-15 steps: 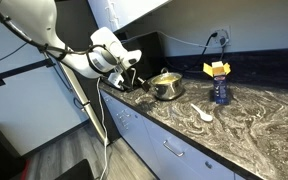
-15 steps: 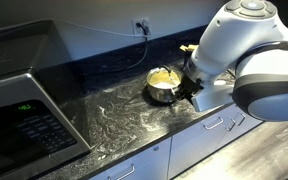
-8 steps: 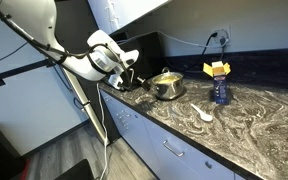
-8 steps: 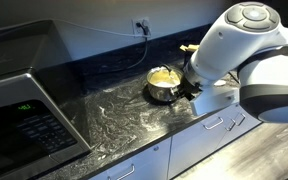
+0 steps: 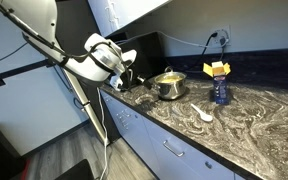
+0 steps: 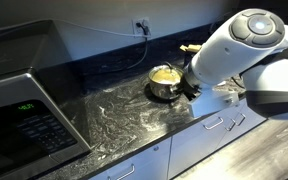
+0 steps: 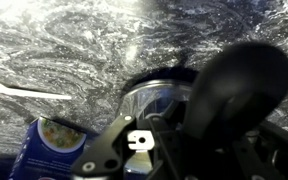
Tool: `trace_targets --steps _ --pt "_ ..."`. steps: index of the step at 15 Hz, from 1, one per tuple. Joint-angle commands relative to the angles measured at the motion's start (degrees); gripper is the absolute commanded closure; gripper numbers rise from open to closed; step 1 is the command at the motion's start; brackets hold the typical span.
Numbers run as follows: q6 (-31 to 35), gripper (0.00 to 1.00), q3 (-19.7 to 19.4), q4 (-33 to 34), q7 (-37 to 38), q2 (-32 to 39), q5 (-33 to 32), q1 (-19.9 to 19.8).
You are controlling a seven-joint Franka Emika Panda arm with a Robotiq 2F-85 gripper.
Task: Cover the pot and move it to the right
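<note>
1. Since half a second ago the arm has stayed almost still beside the pot [image 5: 167,87], while the pot sits where it was on the desk [image 5: 246,128].
2. Nearest the wrist camera, dark blurred shapes fill the picture. A round metal-rimmed lid [image 7: 156,92] seems to lie just ahead, though the view is too poor to be sure.
3. In both exterior views the end effector [image 5: 130,80] hangs low just beside the pot's side. It is nearly closed, and seems to be grasping something dark.
4. Progress, as a judgement: the pot's top looks yellowish [image 6: 163,76], and it does not look covered yet. The shift to the right looks not yet done, since the pot stands near the arm's end of the desk.
5. Farther along the dark marbled desk lie a white spoon [image 5: 204,114], then a small blue box [image 5: 220,95] with yellow flaps open on top, all well apart from the pot.
6. Beyond them, a cable runs up to a wall socket [image 6: 142,24]. A microwave [image 6: 29,115] stands at the desk's other end, and pale drawers [image 5: 174,150] sit beneath.
</note>
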Motion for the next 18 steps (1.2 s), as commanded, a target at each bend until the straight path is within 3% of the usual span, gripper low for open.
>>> trace_targets --steps 1,8,18 --pt "0.0 0.97 -2.4 1.5 7.5 -1.0 -7.2 1.7" --pt "-1.0 0.97 -2.9 0.2 17.4 -2.7 -16.2 2.0" --pt "-7.9 0.97 -1.6 -7.9 16.4 -10.8 -12.0 1.9"
